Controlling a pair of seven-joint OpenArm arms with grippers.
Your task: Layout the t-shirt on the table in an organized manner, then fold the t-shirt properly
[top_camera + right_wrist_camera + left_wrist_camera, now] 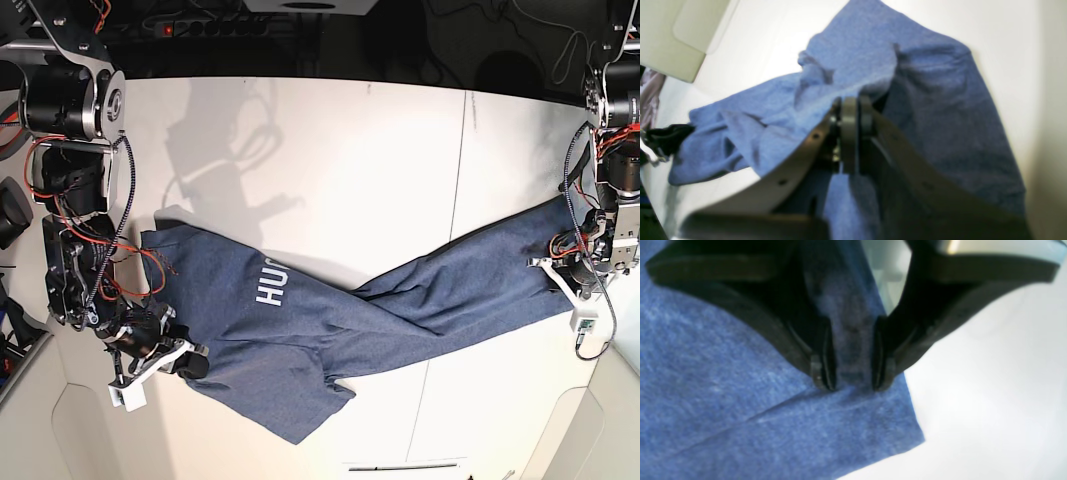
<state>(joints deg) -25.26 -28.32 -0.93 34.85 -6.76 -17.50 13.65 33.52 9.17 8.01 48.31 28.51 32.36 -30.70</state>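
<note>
In the left wrist view, the left pincer [851, 385] fills the upper centre of the frame, its two dark fingers parted with a strip of the heathered navy-blue fabric t-shirt [740, 400] between them; the tips rest on the cloth near its corner — whether they grip it cannot be told. In the right wrist view, the right pincer [850, 110] at frame centre is clenched on a bunched fold of the shirt. From the base view, the shirt stretches across the wide off-white desk [330, 160] from lower left to middle right, white lettering [270, 285] showing left of centre — one pincer at each end.
</note>
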